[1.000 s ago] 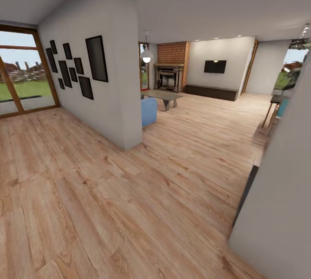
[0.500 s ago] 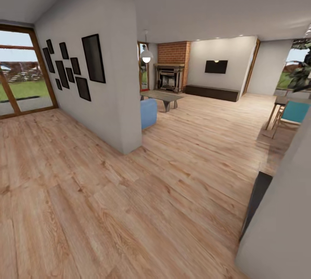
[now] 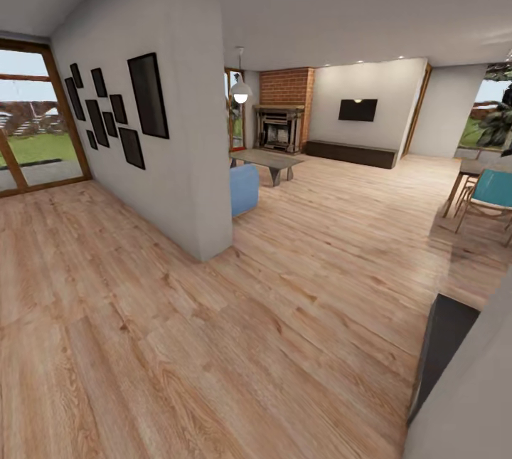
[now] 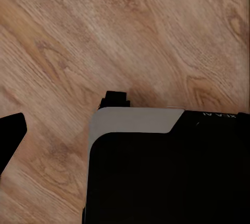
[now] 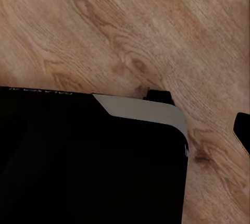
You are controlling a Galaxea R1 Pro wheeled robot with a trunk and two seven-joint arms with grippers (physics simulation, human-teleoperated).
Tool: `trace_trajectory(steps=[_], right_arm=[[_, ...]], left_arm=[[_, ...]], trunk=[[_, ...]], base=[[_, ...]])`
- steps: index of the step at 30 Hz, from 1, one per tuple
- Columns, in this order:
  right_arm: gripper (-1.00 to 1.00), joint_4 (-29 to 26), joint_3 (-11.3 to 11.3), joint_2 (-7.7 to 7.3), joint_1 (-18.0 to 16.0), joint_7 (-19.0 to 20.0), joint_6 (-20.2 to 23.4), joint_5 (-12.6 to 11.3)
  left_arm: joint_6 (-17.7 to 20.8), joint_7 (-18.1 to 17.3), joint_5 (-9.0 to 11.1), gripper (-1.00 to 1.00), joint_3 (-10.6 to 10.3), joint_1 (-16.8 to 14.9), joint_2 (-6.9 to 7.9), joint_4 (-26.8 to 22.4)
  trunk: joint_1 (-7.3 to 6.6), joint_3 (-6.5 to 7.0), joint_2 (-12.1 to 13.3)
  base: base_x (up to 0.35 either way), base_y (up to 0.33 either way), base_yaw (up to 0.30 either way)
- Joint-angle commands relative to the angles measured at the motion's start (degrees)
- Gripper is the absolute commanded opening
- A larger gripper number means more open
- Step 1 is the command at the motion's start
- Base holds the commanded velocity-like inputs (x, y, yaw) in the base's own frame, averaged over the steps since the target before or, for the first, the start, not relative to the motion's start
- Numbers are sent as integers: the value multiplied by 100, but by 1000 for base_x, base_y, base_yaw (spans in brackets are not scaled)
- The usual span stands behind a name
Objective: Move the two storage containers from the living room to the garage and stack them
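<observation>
The head view looks across a light wood plank floor (image 3: 284,317) toward the living room, with its brick fireplace (image 3: 283,114), wall TV (image 3: 357,109), dark low bench (image 3: 352,152) and blue sofa (image 3: 243,188). Both wrist views look down at the planks past the robot's dark base (image 4: 166,172). Whether either set of fingers is apart or together cannot be told.

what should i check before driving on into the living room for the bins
1. Wood floor ahead free of obstacles: ok.
2. Clearance from the partition wall on the left: ok.
3. Clearance from the grey wall edge close on the right: not ok, very near.
4. Storage containers located: cannot tell.
5. Living room landmarks, fireplace and TV, in sight: ok.
6. End effector states: cannot tell.
</observation>
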Motion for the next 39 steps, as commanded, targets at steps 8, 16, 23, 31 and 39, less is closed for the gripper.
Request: trace_trajectory(steps=[8,16,23,31,39], right_arm=[[100,16,48,4,-6,-8,-28,-42],[100,17,48,9,-6,-8,-28,-41],[100,16,48,13,-6,-8,-28,-42],[100,18,45,11,-6,-8,-28,-50],[100,16,39,13,-6,-8,-28,-49]], left_arm=[[20,14,35,100,11,-4,-3,-2],[20,14,34,100,11,-4,-3,-2],[20,14,22,100,11,-4,-10,-2],[20,14,10,100,11,-4,-8,-2],[20,14,9,100,11,-4,-3,-2]], trunk=[[4,-7,-4],[4,-7,-4],[4,-7,-4],[4,-7,-4],[4,-7,-4]], base=[[322,0,0],[322,0,0],[322,0,0],[322,0,0],[322,0,-145]])
